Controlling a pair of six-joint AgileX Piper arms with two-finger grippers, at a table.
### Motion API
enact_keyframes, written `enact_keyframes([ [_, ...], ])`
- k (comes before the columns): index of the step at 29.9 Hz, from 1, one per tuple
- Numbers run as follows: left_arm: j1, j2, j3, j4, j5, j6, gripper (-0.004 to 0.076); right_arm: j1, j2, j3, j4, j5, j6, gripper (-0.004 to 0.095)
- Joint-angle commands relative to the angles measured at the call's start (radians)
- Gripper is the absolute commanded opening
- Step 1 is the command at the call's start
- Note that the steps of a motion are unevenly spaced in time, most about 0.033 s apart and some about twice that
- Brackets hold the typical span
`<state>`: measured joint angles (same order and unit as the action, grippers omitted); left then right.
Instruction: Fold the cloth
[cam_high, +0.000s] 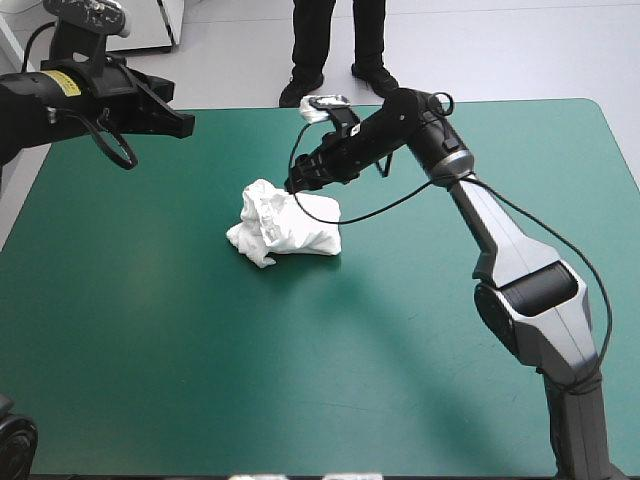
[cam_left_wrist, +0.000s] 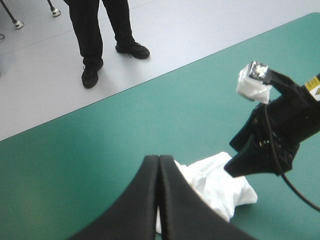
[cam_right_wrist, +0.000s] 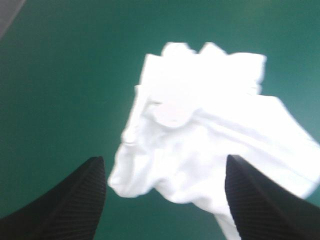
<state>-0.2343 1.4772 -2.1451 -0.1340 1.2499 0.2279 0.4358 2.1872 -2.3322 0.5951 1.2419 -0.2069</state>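
The white T-shirt (cam_high: 282, 224) lies as a crumpled heap on the teal-green cover, a little behind the table's middle. My right gripper (cam_high: 297, 181) hovers well above the heap, its black fingers (cam_right_wrist: 82, 192) standing wide apart, with the T-shirt (cam_right_wrist: 200, 125) ahead of them and nothing between them. My left gripper (cam_high: 178, 122) is raised over the table's far left part, well away from the heap, its fingers (cam_left_wrist: 159, 165) meeting in one pointed arch. In the left wrist view the T-shirt (cam_left_wrist: 220, 185) shows beyond that arch, under the right gripper (cam_left_wrist: 240, 165).
The teal-green cover (cam_high: 150, 330) stretches bare in front of and to both sides of the heap. The table's far edge (cam_high: 250, 107) runs just behind the right arm's wrist.
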Motion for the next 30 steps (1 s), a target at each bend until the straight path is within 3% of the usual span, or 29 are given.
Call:
enact_keyframes([
  [1,-0.001,-0.063,-0.019,-0.023,0.001,-0.019,-0.001,-0.045,-0.129,-0.014,-0.088,0.006,0.068,0.0644],
  [9,-0.001,-0.147,0.06,-0.056,-0.002,-0.021,-0.001,-0.108,-0.19,0.135,-0.085,0.006,0.073,0.0644],
  [25,-0.001,-0.16,0.075,-0.008,-0.008,-0.019,-0.001,-0.108,0.016,0.195,0.101,-0.025,0.025,0.0644],
  [30,-0.001,-0.158,0.077,-0.008,-0.008,-0.019,-0.001,-0.096,0.048,0.195,0.147,-0.079,0.009,0.0592],
])
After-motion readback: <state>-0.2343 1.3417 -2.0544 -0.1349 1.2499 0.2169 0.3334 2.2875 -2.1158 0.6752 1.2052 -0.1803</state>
